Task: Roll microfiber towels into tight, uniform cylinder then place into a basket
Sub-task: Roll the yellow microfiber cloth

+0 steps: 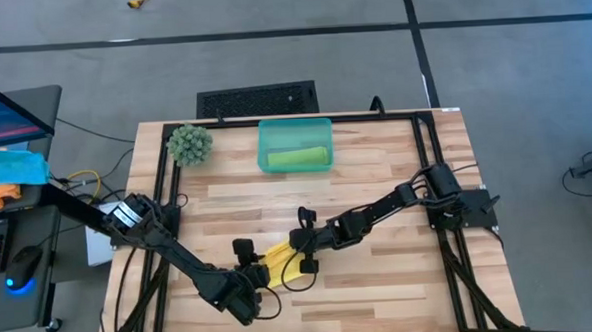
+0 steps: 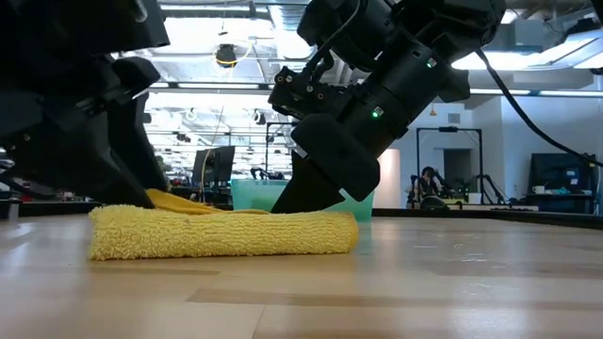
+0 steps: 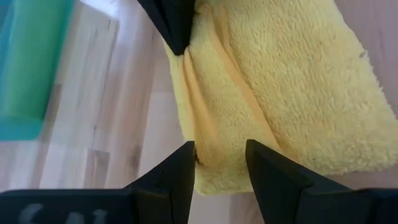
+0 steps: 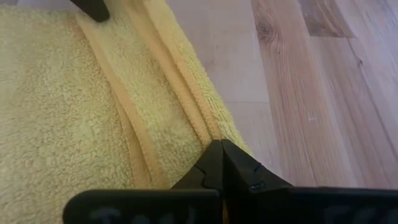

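Note:
The yellow towel (image 1: 280,259) lies folded into a thick flat band on the table's near middle; it also shows in the low view (image 2: 226,233). My right gripper (image 4: 219,152) is shut on its hemmed edge. My left gripper (image 3: 219,165) is open at the band's other end, with one finger on either side of a loose yellow fold (image 3: 217,143). The lime green towel (image 1: 298,158) lies rolled in the teal basket (image 1: 265,137) at the table's far side. My right gripper pinches the yellow towel's hemmed edge (image 4: 202,127) between its two shut fingertips. The fingers slant down from the table's right side. The towel lies on the table under them. My left gripper: I cannot tell whether its fingers (image 3: 180,171) touch the fold between them.
A round green spiky plant ball (image 1: 189,143) stands at the far left, beside the basket. Black rails (image 1: 428,170) run along the table's left and right sides. Bare wood shows to the right of the towel (image 2: 471,264).

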You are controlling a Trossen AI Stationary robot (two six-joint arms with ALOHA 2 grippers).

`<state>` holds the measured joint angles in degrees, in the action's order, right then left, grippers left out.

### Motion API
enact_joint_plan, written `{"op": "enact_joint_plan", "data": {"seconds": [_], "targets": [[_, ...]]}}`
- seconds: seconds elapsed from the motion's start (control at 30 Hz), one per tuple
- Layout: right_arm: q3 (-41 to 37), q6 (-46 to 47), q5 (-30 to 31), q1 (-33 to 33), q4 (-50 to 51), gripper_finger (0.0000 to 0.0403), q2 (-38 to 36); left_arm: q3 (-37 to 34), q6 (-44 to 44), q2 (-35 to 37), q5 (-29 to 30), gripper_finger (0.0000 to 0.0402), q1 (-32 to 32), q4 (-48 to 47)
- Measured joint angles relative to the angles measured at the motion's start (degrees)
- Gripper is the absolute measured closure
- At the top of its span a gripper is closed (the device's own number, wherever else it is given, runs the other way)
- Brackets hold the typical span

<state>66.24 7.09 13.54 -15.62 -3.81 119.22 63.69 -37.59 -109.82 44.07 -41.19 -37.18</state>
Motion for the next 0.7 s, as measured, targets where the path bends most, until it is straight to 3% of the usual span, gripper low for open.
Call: {"op": "enact_joint_plan", "data": {"seconds": [0.33, 0.7], "targets": [[0.0, 0.0, 0.0, 0.0, 0.0, 0.0379, 0.0, -4.5, 5.8, 0.3, -6.7, 0.0282, 0.2, 10.9], [0.0, 0.0, 0.0, 0.0, 0.0, 0.038, 0.0, -4.6, 9.5, 0.4, -12.6, 0.0335, 1.4, 10.9]]}}
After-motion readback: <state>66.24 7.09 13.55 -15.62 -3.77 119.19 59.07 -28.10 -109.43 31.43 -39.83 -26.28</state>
